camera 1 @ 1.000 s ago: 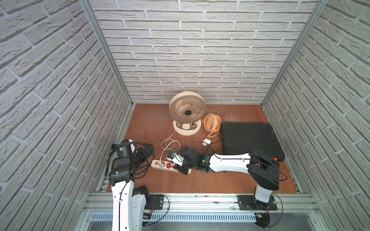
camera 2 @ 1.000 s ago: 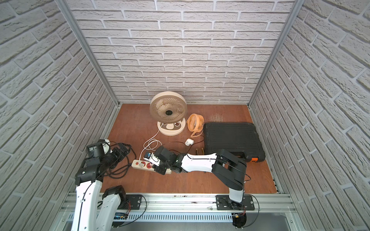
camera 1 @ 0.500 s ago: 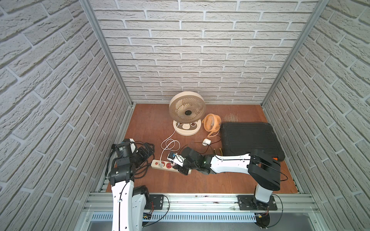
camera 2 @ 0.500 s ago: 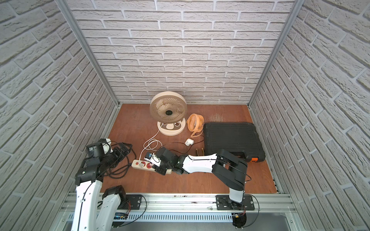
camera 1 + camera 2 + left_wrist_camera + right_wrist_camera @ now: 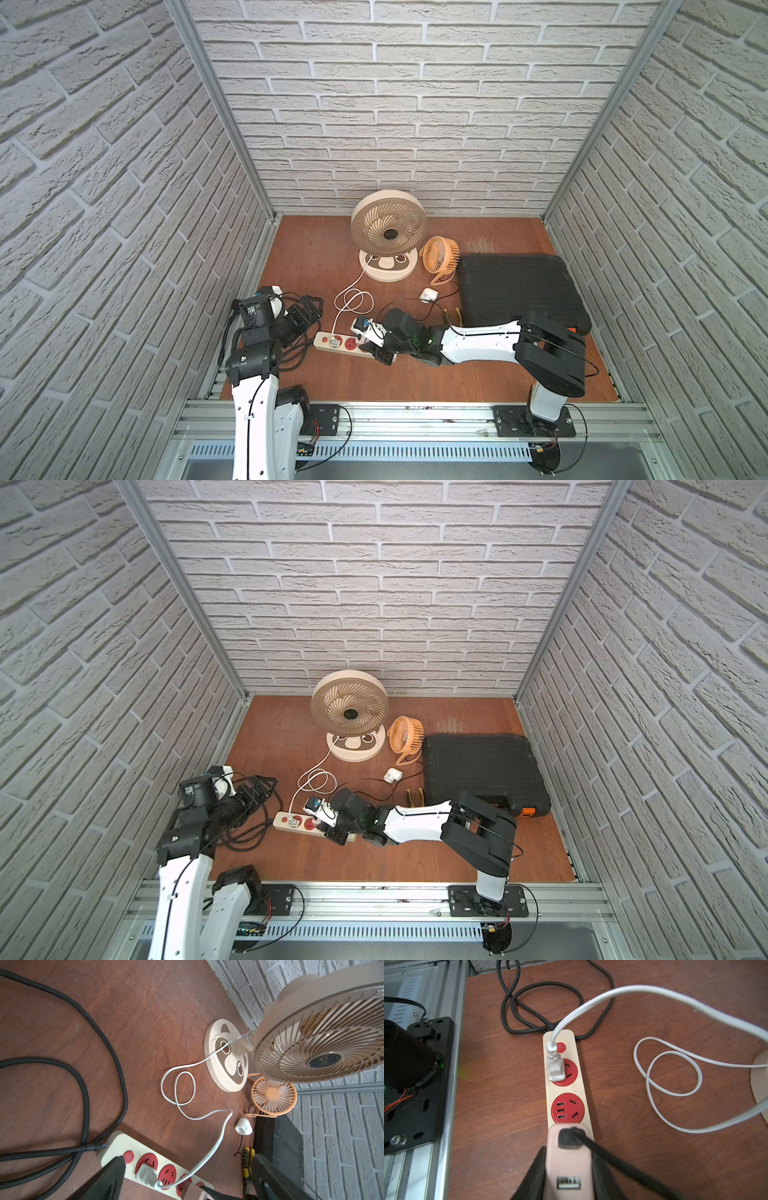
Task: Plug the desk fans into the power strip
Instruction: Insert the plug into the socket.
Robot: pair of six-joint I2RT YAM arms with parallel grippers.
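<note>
The cream power strip (image 5: 321, 340) (image 5: 281, 820) (image 5: 582, 1093) lies near the front left, with its black cord (image 5: 529, 1030) coiled to the left of it. The big beige desk fan (image 5: 388, 232) (image 5: 320, 1047) stands at the back. Its white plug (image 5: 554, 1066) (image 5: 145, 1175) sits in the socket next to the red button (image 5: 560, 1047). My right gripper (image 5: 376, 338) (image 5: 569, 1152) is shut on a pink USB adapter (image 5: 569, 1165) with a black cable in it, over the third socket. Whether its prongs are in is hidden. My left gripper (image 5: 309, 307) (image 5: 188, 1158) hangs open left of the strip, holding nothing.
A small orange fan (image 5: 440, 257) stands beside the big fan's base. A white adapter (image 5: 428, 295) lies in front of it. A black tool case (image 5: 519, 291) fills the right side, with yellow-handled pliers (image 5: 247, 1159) at its near corner. The fan's white cord (image 5: 353, 299) loops behind the strip.
</note>
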